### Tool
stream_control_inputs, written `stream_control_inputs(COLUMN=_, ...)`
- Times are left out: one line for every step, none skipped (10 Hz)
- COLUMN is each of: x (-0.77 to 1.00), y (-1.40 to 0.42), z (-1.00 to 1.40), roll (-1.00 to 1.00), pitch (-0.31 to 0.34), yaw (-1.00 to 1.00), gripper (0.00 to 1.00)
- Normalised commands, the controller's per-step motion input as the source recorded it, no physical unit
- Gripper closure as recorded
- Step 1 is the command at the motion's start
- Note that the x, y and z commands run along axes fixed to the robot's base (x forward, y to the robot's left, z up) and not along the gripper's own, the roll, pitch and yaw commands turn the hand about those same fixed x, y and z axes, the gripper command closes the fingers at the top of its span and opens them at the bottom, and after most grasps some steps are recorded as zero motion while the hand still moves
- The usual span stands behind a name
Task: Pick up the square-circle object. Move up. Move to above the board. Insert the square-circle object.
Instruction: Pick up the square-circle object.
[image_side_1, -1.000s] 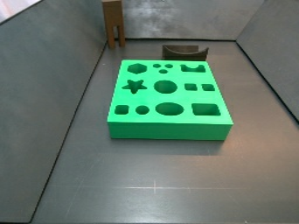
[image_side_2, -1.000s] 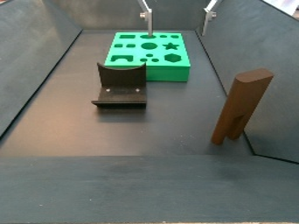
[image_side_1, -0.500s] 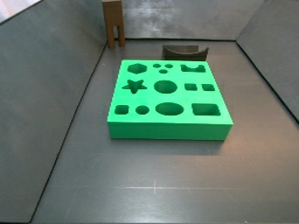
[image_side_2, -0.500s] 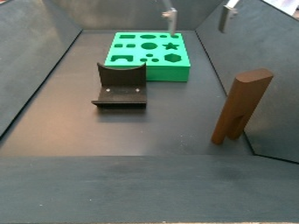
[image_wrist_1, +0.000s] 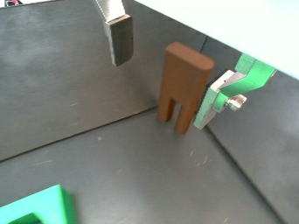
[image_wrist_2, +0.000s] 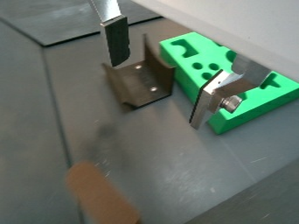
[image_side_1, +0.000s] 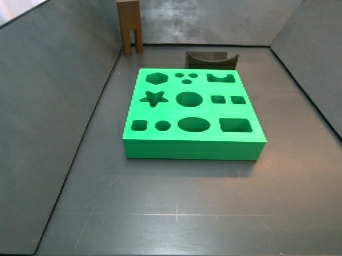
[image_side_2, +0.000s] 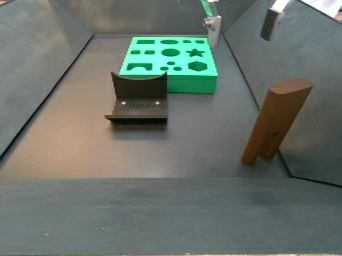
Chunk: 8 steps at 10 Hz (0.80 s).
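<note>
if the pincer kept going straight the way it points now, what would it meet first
Probably bare floor. The open pincer holds nothing; in a wrist view the square-circle object stands upright ahead, between the fingers in the image, but it looks farther off. Depth is unclear.

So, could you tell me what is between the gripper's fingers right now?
Nothing is held: the gripper hangs open. In a wrist view the square-circle object stands upright on the floor beyond its fingers; in another wrist view the fixture shows there.

A lab test rig. Bare grey walls enclose a dark floor (image_side_2: 160, 150). The gripper (image_side_2: 243, 22) hangs at two o'clock, the fixture (image_side_2: 138, 97) at ten.
</note>
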Motion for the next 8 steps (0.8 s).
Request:
stream_control_inputs(x=-0.39, y=0.41, z=-0.05, roll=0.00, pitch=-0.036, yaw=0.00, gripper=0.00)
stream_control_inputs(x=-0.58, y=0.16, z=0.00, roll=0.00, pitch=-0.120, yaw=-0.03, gripper=0.00)
stream_control_inputs(x=-0.64, y=0.06, z=0.00, roll=-0.05, pitch=-0.161, yaw=-0.12, gripper=0.00)
stream_control_inputs(x=-0.67, y=0.10, z=0.00, roll=-0.05, pitch=-0.103, yaw=-0.28, gripper=0.00)
stream_control_inputs(x=-0.55, y=0.38, z=0.00, roll=-0.06, pitch=-0.070, yaw=-0.12, gripper=0.00)
stream_control_inputs(x=-0.37, y=0.53, z=-0.03, roll=0.00, pitch=-0.014, yaw=0.00, gripper=0.00)
stream_control_inputs(x=-0.29, y=0.57, z=-0.08, roll=0.02, pitch=0.000, yaw=0.00, gripper=0.00)
stream_control_inputs(x=-0.18, y=0.50, z=-0.07, roll=0.05, pitch=0.000, yaw=0.05, gripper=0.00)
